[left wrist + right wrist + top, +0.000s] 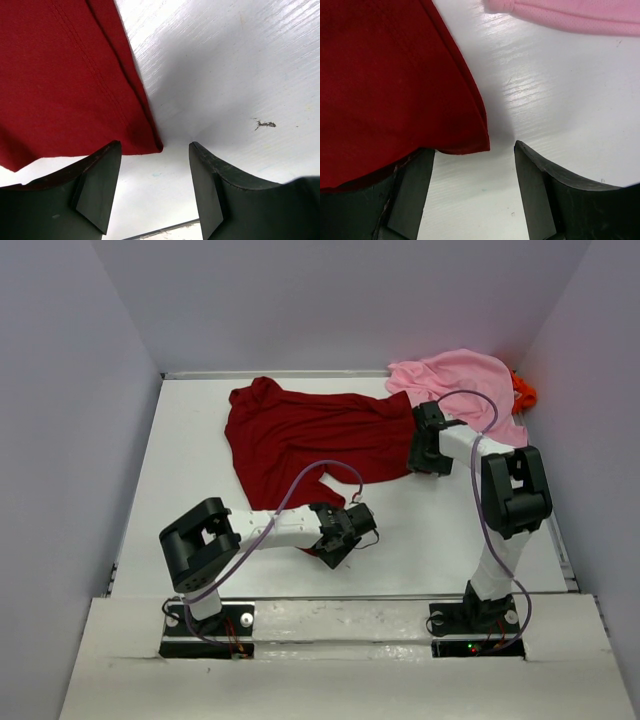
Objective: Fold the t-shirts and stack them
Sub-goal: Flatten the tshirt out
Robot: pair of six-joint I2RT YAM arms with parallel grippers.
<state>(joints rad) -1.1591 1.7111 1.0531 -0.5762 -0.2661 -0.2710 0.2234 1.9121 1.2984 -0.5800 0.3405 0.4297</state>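
While hovering spread and empty at two hem corners of the dark red t-shirt (310, 435), rumpled across the table's (430, 530) far middle, seems the grasping step for left gripper (155, 145) and right gripper (472, 147); next, pinch both corners.

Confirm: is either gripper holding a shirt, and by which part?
Nothing is held. Left gripper and right gripper stand open, each beside a corner of the dark red t-shirt, with bare table in each gap.

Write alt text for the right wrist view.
A corner of the dark red t-shirt lies at the tips of the open right claw, on the white table. An edge of the light pink t-shirt crosses the top right.
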